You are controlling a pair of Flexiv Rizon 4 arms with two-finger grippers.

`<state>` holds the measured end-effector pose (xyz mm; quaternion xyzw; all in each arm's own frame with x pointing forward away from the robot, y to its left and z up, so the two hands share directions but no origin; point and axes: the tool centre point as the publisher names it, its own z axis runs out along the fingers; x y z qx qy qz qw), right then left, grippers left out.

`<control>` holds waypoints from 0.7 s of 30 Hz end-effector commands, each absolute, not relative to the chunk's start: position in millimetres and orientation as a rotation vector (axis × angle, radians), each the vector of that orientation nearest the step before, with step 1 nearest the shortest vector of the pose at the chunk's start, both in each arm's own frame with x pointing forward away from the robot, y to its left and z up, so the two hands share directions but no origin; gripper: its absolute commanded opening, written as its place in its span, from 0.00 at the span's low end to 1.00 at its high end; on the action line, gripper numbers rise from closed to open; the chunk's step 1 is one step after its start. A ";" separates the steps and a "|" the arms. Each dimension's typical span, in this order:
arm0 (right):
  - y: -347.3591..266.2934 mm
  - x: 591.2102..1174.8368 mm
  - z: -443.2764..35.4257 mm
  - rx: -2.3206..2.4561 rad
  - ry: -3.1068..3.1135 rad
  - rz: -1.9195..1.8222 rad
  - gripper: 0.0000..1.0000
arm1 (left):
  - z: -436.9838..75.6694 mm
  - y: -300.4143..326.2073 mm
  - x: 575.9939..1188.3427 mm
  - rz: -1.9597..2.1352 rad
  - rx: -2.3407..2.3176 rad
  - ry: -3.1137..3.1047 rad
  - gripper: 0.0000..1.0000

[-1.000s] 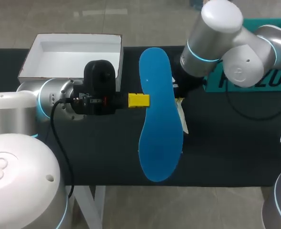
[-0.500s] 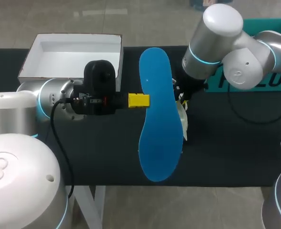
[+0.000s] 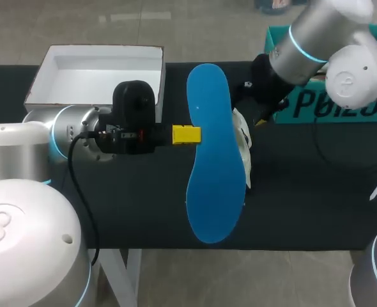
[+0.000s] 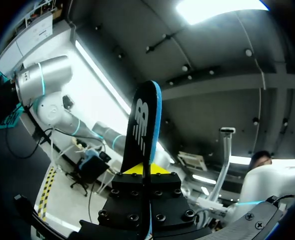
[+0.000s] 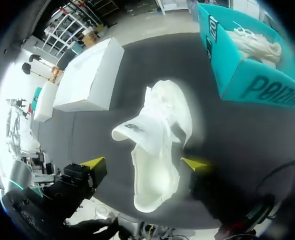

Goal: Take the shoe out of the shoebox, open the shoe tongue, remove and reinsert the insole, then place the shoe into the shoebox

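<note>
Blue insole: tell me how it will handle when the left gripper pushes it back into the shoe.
The insole is pinched at one edge by the left gripper and shows no visible droop, so it is probably light and springy rather than limp. Edge-on in the left wrist view it looks thin, so it may buckle if pushed endwise into the shoe.

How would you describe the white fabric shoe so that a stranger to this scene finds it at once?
On the dark table, find the flat blue insole that the left gripper holds over the middle. The white fabric shoe lies on the table partly hidden under it, on the side of the teal shoebox. Unlike the rigid white box, it is soft, with its tongue lifted.
</note>
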<state>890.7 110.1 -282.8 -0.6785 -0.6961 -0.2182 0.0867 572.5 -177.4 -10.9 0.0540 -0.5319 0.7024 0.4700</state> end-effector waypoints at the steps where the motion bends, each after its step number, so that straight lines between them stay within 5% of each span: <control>1: 98.5 881.5 -289.8 -1.973 -1.989 -0.790 1.00 | -12.6 -177.5 572.3 1.722 0.131 -1.300 0.00; 7: 98.5 881.5 -289.8 -1.973 -1.989 -0.790 1.00 | -12.6 -177.5 572.3 1.722 0.131 -1.300 0.00; 21: 54.4 864.5 -209.4 -1.279 -1.339 -0.846 1.00 | -12.6 -177.5 572.3 1.722 0.131 -1.300 0.00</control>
